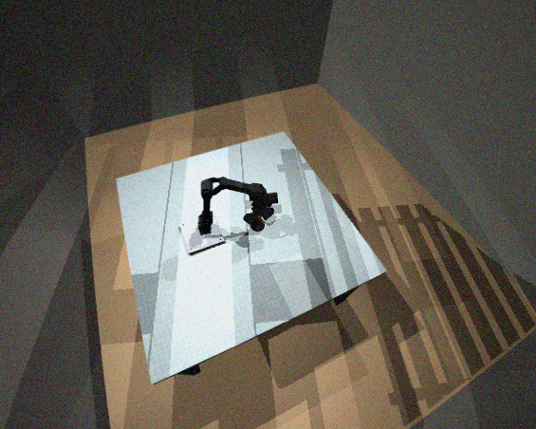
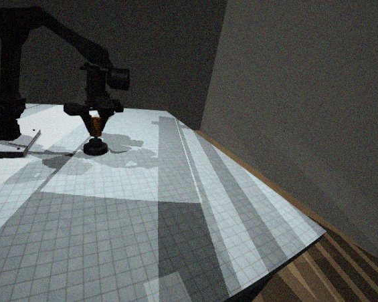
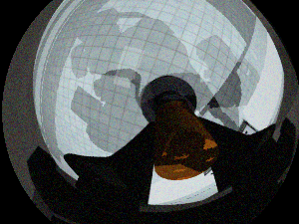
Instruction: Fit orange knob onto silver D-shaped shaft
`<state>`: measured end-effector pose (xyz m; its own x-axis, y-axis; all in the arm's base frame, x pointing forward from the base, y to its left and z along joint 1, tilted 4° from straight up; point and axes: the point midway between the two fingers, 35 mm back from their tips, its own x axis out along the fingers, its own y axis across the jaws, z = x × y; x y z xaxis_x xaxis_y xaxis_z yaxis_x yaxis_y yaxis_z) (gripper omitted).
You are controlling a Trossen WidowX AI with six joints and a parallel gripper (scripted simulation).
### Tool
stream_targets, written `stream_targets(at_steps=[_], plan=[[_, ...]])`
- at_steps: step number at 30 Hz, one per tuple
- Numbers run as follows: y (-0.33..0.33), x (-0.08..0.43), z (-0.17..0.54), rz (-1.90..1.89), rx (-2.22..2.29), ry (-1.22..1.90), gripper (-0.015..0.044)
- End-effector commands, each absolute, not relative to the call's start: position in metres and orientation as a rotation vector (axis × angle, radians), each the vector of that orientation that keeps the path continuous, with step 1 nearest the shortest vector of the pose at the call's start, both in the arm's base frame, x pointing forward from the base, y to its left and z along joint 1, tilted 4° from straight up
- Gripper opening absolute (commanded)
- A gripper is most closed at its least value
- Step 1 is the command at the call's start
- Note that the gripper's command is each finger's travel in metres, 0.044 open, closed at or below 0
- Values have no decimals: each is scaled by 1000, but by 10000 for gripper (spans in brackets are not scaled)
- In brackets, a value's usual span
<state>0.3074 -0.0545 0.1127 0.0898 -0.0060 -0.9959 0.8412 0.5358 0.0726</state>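
The orange knob (image 2: 96,125) (image 3: 182,148) is upright between the fingers of my gripper (image 2: 96,131) (image 3: 175,123), which is shut on it. The knob is directly above the dark round pedestal (image 2: 95,148) (image 3: 169,85). A short, thin piece of the shaft (image 2: 96,137) shows between the knob's lower end and the pedestal in the exterior view. The knob is not down on the pedestal. The knob's hole and the shaft's flat side are hidden, so I cannot tell how they line up or whether the shaft's tip is inside. In the top view the arm covers most of the knob.
The arm's base stands on a pale plate (image 1: 205,246) (image 2: 7,151) to the left of the pedestal in the top and exterior views. The pale gridded table (image 1: 210,294) (image 2: 121,240) carries broad shadows. Its near right corner shows in the exterior view.
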Motion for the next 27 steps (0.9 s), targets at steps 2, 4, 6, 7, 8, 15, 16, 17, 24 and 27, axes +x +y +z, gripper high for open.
stream_targets(at_steps=[2,4,6,7,8,15,16,17,24,27], plan=[[-55,310,112,-754,821,1329,0],[-55,311,111,-754,821,1329,0],[-55,311,110,-754,821,1329,0],[-55,311,110,-754,821,1329,0],[-55,311,110,-754,821,1329,0],[-55,310,110,-754,821,1329,0],[-55,309,110,-754,821,1329,0],[-55,309,110,-754,821,1329,0],[-54,307,109,-754,821,1330,0],[-54,307,110,-754,821,1330,0]])
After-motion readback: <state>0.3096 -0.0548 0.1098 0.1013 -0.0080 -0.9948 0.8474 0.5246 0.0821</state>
